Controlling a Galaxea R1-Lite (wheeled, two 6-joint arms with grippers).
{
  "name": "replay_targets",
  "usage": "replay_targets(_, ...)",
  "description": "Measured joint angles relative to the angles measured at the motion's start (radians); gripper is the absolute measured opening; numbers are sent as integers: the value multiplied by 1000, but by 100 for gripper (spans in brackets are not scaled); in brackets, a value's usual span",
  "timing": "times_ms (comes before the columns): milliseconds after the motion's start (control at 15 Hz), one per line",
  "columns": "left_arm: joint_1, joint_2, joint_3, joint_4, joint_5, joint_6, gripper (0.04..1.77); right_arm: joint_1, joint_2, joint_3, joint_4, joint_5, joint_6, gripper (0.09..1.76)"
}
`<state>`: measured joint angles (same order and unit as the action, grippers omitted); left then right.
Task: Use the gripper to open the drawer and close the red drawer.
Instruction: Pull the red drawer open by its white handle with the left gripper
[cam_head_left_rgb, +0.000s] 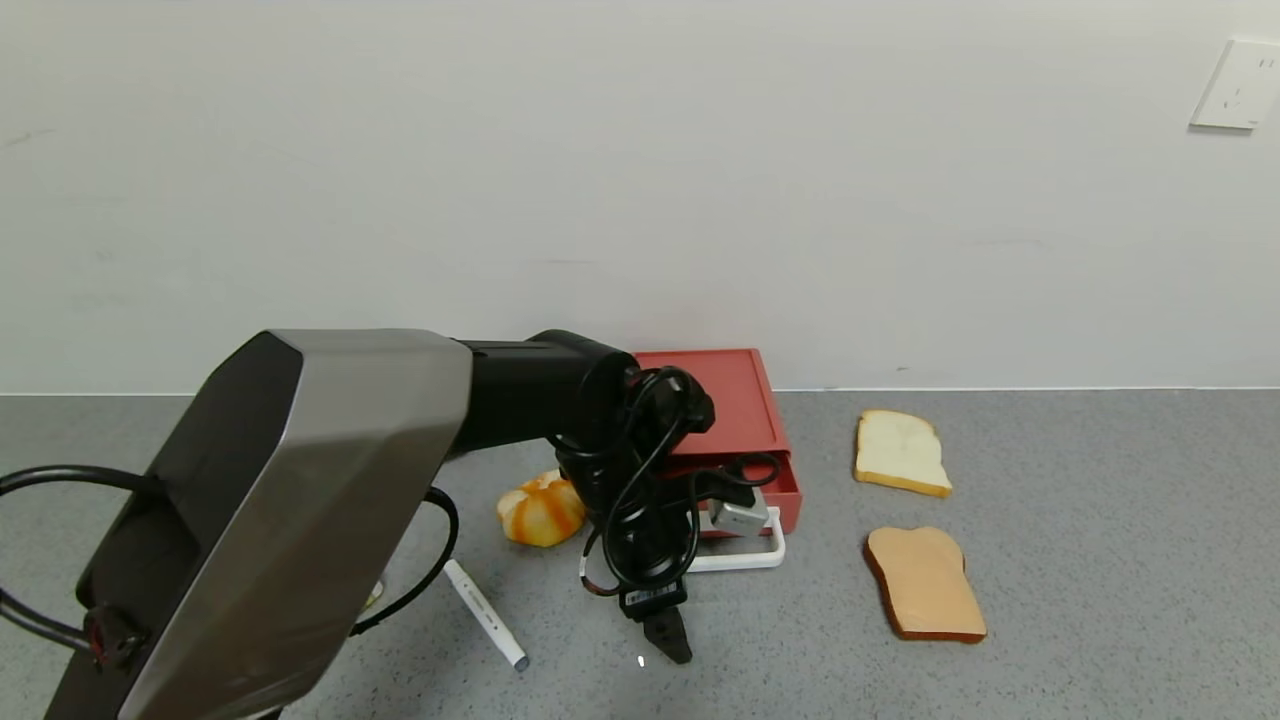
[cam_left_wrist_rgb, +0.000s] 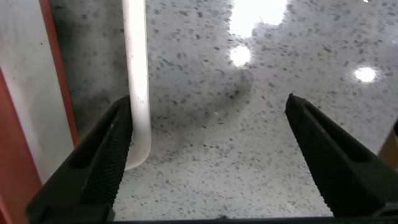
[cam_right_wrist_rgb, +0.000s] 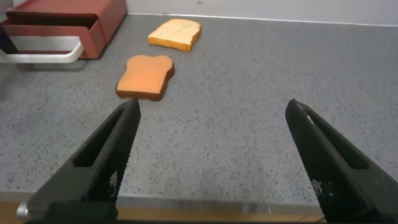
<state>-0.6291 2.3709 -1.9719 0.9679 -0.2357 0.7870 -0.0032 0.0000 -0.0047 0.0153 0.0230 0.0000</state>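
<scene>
The red drawer (cam_head_left_rgb: 745, 415) stands against the wall, its tray pulled out a little, its white loop handle (cam_head_left_rgb: 748, 556) sticking out above the table in front. My left gripper (cam_head_left_rgb: 667, 638) hangs just in front of the handle, pointing down. In the left wrist view it (cam_left_wrist_rgb: 208, 155) is open and empty, with the handle's corner (cam_left_wrist_rgb: 137, 93) right beside one finger (cam_left_wrist_rgb: 99, 168) and the red tray's edge (cam_left_wrist_rgb: 12, 155) at the side. My right gripper (cam_right_wrist_rgb: 211, 155) is open and empty well above the table, far from the drawer (cam_right_wrist_rgb: 68, 18).
A bread roll (cam_head_left_rgb: 541, 510) and a white pen (cam_head_left_rgb: 485, 601) lie to the left of the drawer. A pale toast slice (cam_head_left_rgb: 900, 451) and a brown one (cam_head_left_rgb: 925, 585) lie to its right. A wall runs close behind.
</scene>
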Motion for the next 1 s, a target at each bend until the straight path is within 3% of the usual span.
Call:
replay_targets(667, -52, -51, 100, -19, 11, -1, 173, 0, 0, 0, 0, 0, 0, 171)
replay_targets(1000, -85, -83, 214, -166, 19, -12, 173, 0, 0, 0, 0, 0, 0, 171)
